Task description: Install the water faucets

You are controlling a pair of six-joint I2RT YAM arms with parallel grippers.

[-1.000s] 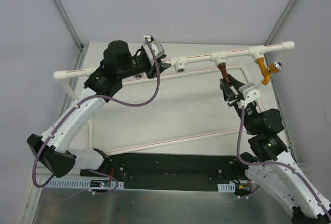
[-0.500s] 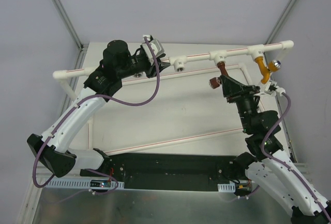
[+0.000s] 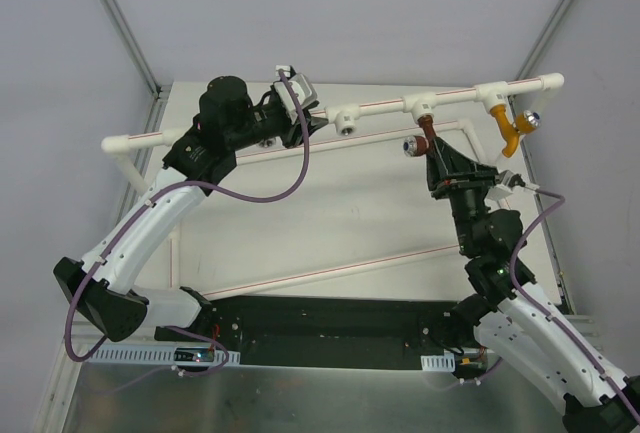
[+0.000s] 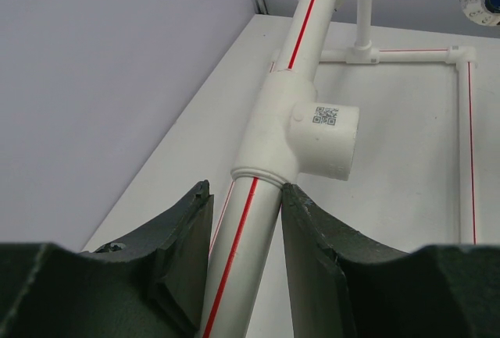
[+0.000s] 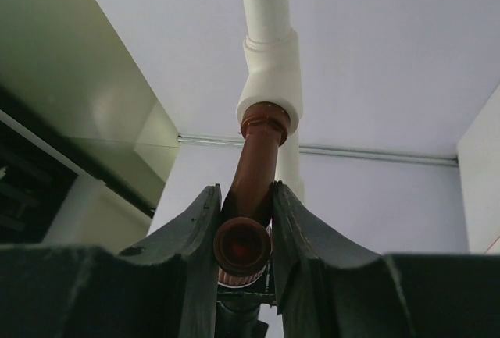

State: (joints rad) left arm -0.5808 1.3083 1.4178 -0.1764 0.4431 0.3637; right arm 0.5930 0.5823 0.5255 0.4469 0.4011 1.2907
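Reddish-brown faucet (image 3: pixel 425 139) is in the upper right of the top view, its top end stuck into the middle tee of the white pipe (image 3: pixel 380 106), with the shiny round end pointing left. Right gripper (image 5: pixel 244 233) is clamped on it, 1 finger on each side of the bent body in the wrist view. Orange-yellow faucet (image 3: pixel 511 131) hangs off the tee further right, with nothing touching it. Left gripper (image 4: pixel 244 205), upper middle of the top view, is squeezed onto the pipe right by a tee socket (image 4: pixel 328 139) with a QR sticker.
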